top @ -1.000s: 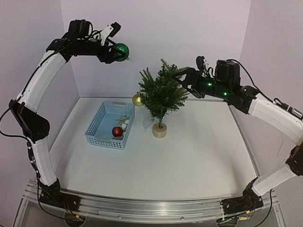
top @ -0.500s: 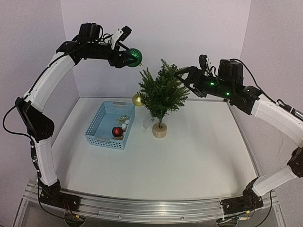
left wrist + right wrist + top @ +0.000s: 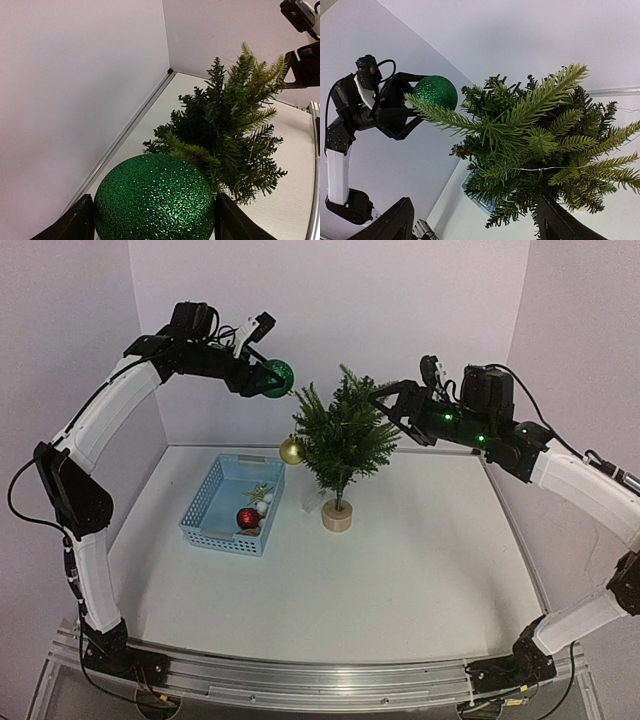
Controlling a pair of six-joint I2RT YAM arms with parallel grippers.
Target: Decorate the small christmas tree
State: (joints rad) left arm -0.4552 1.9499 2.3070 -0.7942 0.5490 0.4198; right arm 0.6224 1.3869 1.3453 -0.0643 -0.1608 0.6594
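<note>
Carried rightward and down, the left gripper [image 3: 268,380] clamps a green ball [image 3: 279,377] near the small christmas tree [image 3: 340,440], which stands on the table [image 3: 400,570] right of a basket [image 3: 205,518]; the right gripper [image 3: 385,405] holds its jaws apart at the upper branches.

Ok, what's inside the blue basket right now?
A red ball lies in the basket, with a gold ornament and small white beads just behind it. A brownish piece sits against the ball, mostly covered, so I cannot identify it.

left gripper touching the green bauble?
Touching. Left wrist view shows the green bauble wedged between both fingers of the left gripper, no gap either side.
</note>
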